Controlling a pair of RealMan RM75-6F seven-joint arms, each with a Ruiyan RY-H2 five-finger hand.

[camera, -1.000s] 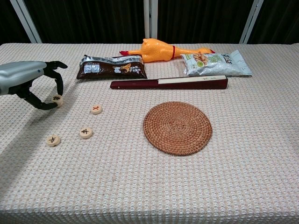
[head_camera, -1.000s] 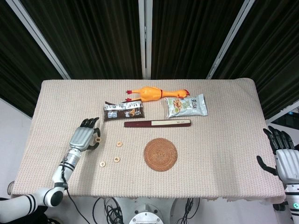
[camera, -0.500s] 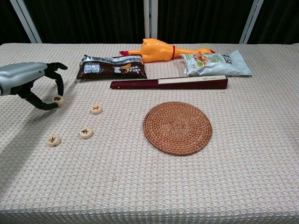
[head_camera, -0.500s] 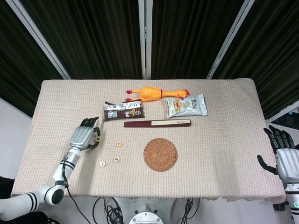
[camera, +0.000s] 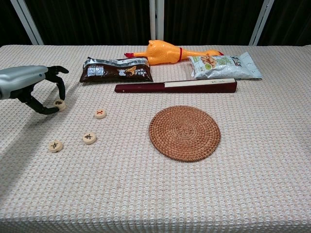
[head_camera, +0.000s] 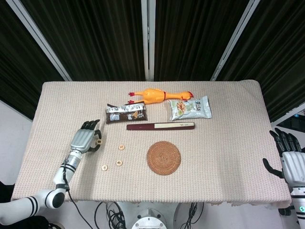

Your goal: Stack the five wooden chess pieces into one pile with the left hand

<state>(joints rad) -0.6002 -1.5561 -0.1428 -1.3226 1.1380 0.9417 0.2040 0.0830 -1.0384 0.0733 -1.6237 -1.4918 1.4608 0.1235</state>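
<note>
Currently the left hand [camera: 29,87] is seen at the left side of the table [camera: 243,184], its fingers curled down around a wooden chess piece [camera: 59,104] that is pinched between thumb and fingertip; whether that piece is lifted or still touching the cloth cannot be told. In the head view the same hand [head_camera: 85,140] is shown with the piece [head_camera: 99,141] at its fingertips. Three more pieces are laid flat on the cloth, apart from one another: a red-marked piece [camera: 100,113] just right of the hand, a dark-marked piece [camera: 89,138] nearer the front edge, and a third piece [camera: 55,145] to the left of that one. A fifth piece cannot be made out. A round woven coaster [camera: 184,133] is set near the middle of the table, well apart from the pieces. Behind it a long dark red box [camera: 176,86] is laid crosswise, with a brown snack packet [camera: 115,70] to its rear left, a pale snack bag [camera: 223,65] to its rear right, and a rubber chicken [camera: 167,51] lying on its side behind them. The right hand [head_camera: 291,162] is held off the table's right edge, fingers spread and nothing grasped.
</note>
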